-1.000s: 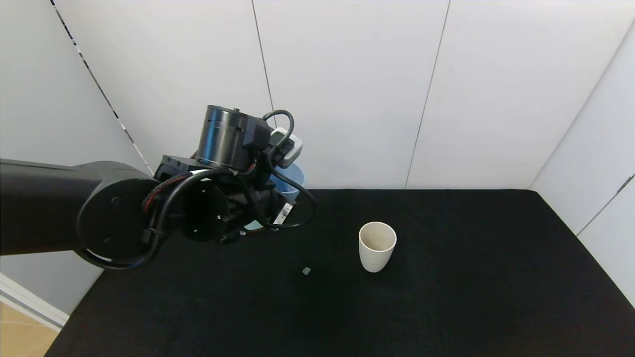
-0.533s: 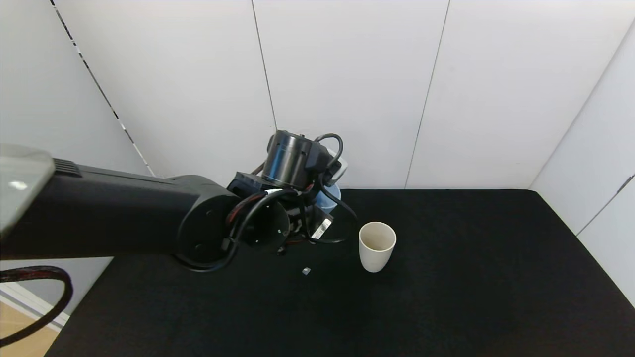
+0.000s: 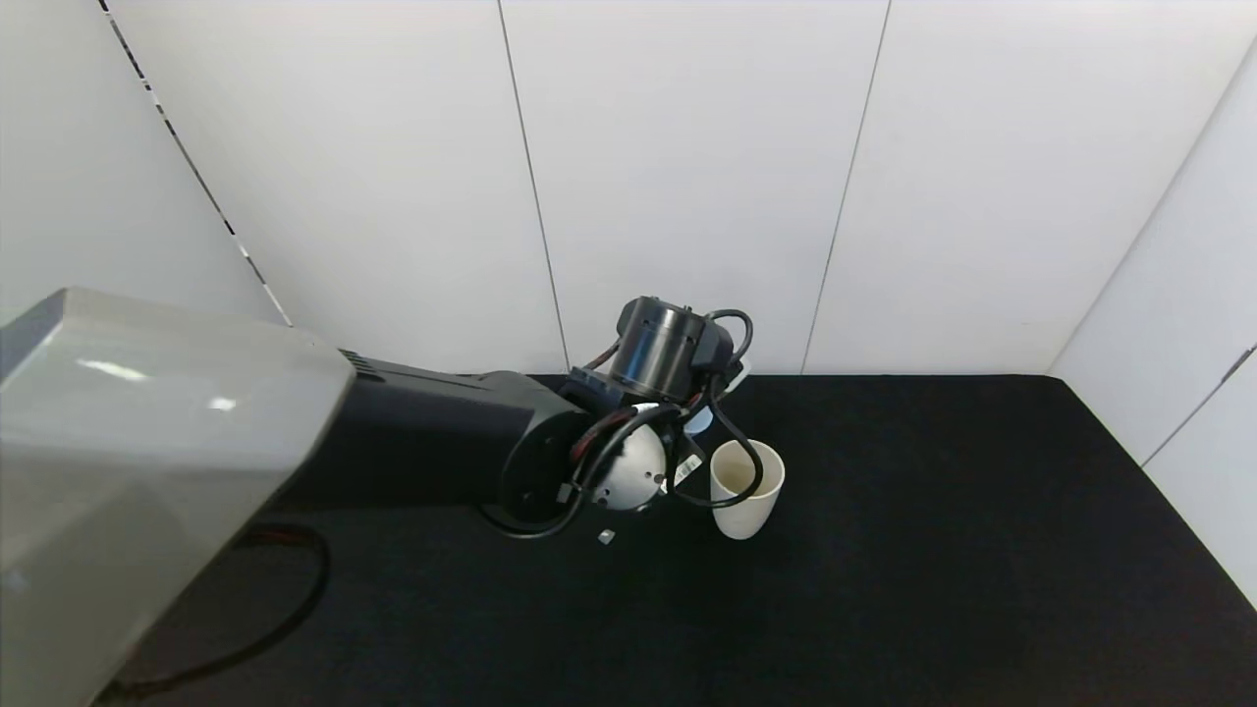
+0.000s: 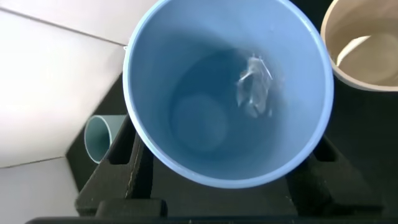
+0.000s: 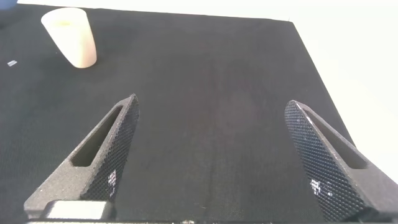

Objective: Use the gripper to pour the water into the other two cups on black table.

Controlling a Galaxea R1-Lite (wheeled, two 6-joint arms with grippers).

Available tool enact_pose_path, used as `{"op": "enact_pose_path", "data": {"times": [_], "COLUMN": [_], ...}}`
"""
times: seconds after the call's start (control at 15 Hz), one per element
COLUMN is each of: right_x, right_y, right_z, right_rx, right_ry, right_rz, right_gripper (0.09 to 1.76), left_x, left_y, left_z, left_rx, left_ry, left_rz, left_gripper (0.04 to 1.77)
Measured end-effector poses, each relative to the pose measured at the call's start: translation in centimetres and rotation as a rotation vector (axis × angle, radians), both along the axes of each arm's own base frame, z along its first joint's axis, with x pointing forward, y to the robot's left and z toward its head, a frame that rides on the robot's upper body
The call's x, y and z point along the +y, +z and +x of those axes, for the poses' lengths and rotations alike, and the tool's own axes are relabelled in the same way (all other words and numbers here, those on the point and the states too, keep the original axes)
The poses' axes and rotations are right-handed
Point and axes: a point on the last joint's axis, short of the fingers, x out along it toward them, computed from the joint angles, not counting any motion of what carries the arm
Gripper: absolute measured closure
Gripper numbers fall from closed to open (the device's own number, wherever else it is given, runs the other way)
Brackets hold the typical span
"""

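The right gripper (image 5: pixel 211 155) is hanging low over the near right of the black table (image 3: pixel 933 570), its fingers spread wide and holding nothing. Farther in, the left gripper (image 4: pixel 217 186) is clamping a light blue cup (image 4: pixel 227 93) with water (image 4: pixel 254 90) in it, just left of the cream cup (image 3: pixel 746 487). A green cup (image 4: pixel 99 137) is standing beyond, near the white panelled wall (image 3: pixel 687 147).

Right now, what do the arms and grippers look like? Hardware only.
Left arm: thick black link with a pale grey shell nearer the body, shiny dark metal cylinder at the wrist, looping black cables and a white barcode label. Left gripper: black fingers. Right gripper: two black tapered fingers with cross-hatched pads and slotted sides.
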Motion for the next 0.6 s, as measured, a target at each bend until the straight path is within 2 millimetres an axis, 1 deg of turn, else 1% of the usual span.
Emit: {"op": "enact_pose_path", "data": {"times": [0.27, 0.6], "right_x": [0.0, 0.0], "right_y": [0.0, 0.0], "right_z": [0.0, 0.0], "right_rx": [0.000, 0.000], "right_ry": [0.000, 0.000], "right_rz": [0.000, 0.000], "right_gripper": [0.14, 0.14], "left_x": [-1.3, -2.8], "left_y": [-1.1, -1.8], "left_z": [0.6, 0.2], "left_rx": [-0.020, -0.039], "left_ry": [-0.019, -0.034], "left_rz": [0.111, 0.203], "left_gripper": [0.62, 0.62]}}
